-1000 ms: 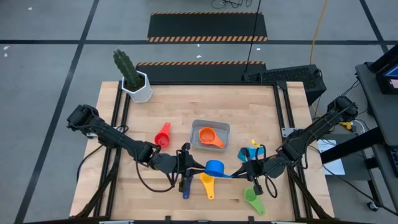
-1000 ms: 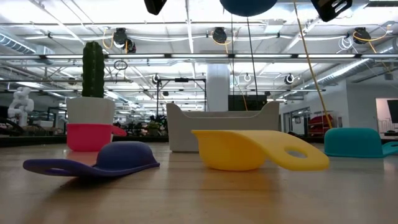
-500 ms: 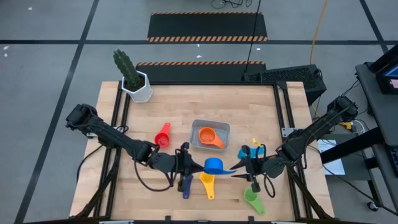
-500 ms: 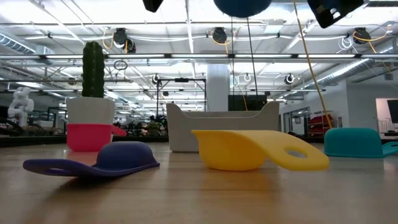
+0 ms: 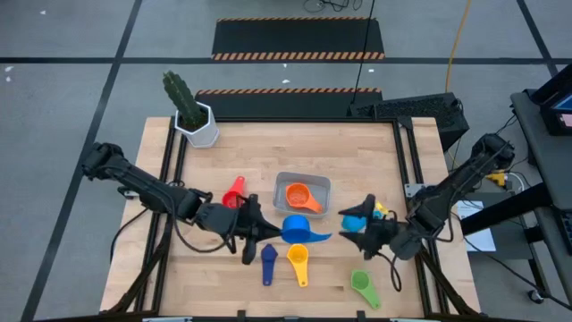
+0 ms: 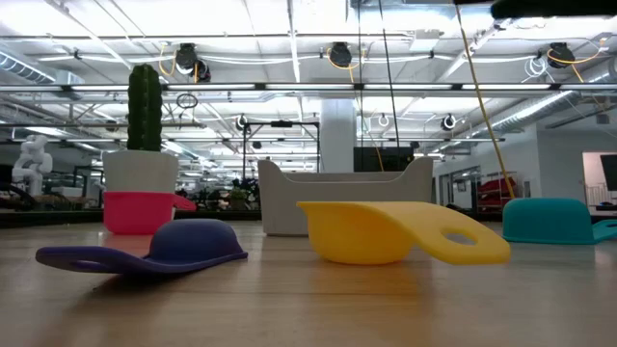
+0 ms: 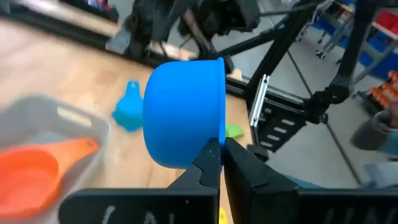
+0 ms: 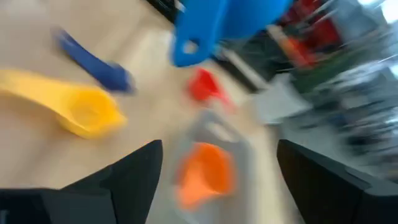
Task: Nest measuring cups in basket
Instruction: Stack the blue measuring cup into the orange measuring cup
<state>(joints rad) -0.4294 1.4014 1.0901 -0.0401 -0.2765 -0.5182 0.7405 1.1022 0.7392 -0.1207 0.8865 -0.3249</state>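
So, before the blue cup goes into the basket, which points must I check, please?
1. Left claw shut on the blue cup: ok.
2. Right claw open and apart from the cup: ok.
3. Basket holds only the orange cup: ok.
4. Blue cup over the basket: not ok, it hangs just beside it.
5. Blue cup fits around the orange one: cannot tell.

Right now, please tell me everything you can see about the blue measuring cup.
The blue measuring cup is a bright blue scoop that looks like smooth plastic, with a round bowl and a short flat handle with a hole near its end. It is lifted off the table, just in front of the basket. The left gripper is shut on the bowl's rim. Its handle points toward the open right gripper, which does not touch it.
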